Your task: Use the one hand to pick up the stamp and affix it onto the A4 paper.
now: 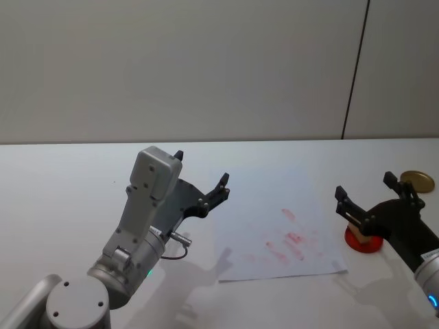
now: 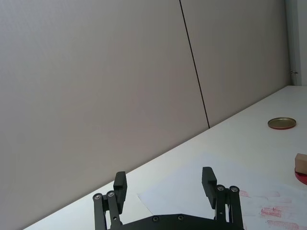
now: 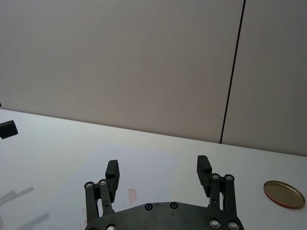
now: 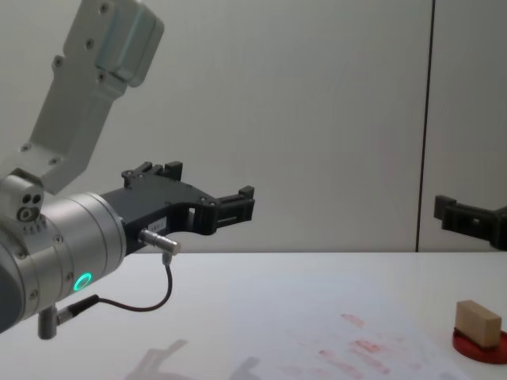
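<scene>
Right hand (image 1: 365, 186), jaws wide, hangs off the paper's (image 1: 254, 226) right edge over the stamp (image 4: 478, 323) on its pad (image 4: 479, 348) there; it should descend squarely and straddle the block before closing, while the left gripper (image 1: 200, 168), also wide, idles off the paper's left edge.

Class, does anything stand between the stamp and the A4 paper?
Nothing visible does. The stamp sits on the red ink pad beside the A4 paper, open right pincer above it; left pincer hovers farther left.
</scene>
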